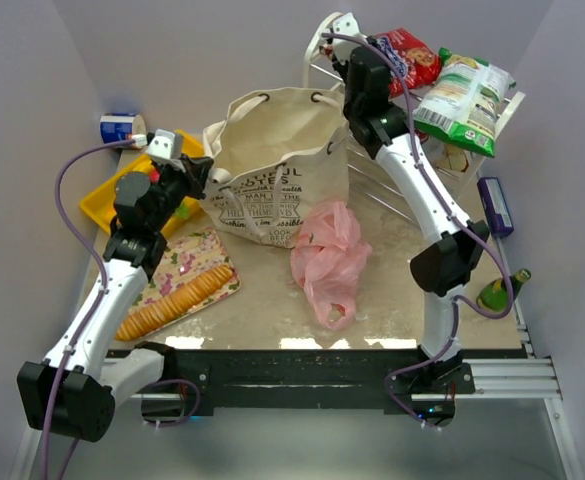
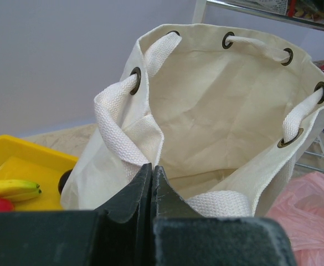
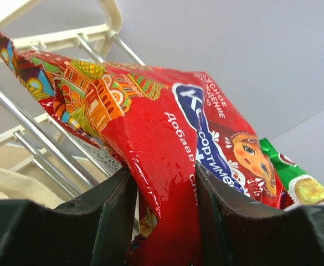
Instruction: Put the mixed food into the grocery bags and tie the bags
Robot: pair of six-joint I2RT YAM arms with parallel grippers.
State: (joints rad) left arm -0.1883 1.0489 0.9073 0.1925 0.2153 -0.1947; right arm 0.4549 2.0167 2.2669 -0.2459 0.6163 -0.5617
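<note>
Red cookie packet (image 3: 167,138): glossy red film with a blue band carrying white Cyrillic letters, of which "сортиме" can be read; "Добавь" is printed beside it, and a doll face and coloured towers are pictured. The right hand is closing on its lower edge, one finger at each face, at the wire rack (image 1: 324,45) at the far right of the surface (image 1: 262,310). In the right wrist view its long axis is seen running from the upper left to the lower right. Green-and-white chip packet (image 1: 467,100): laid on the same rack just right of the red packet, long axis running from far to near; its print is too small to be read. Cream canvas tote (image 1: 282,170): stood upright at the centre back, mouth open upward, rope handles threaded through metal eyelets; several lines of black lettering are borne on the near face, partly legible. Left hand (image 2: 152,173): fingers pressed together with nothing seen between them, held at the tote's left rim. Pink plastic bag (image 1: 330,255): crumpled, laid just in front of the tote. Yellow tray (image 1: 102,200): at the left, a banana (image 2: 12,188) inside. Cracker sleeve (image 1: 167,305): laid on a floral mat (image 1: 187,258), pointing diagonally. Blue-and-white can (image 1: 120,127): at the far left corner.
</note>
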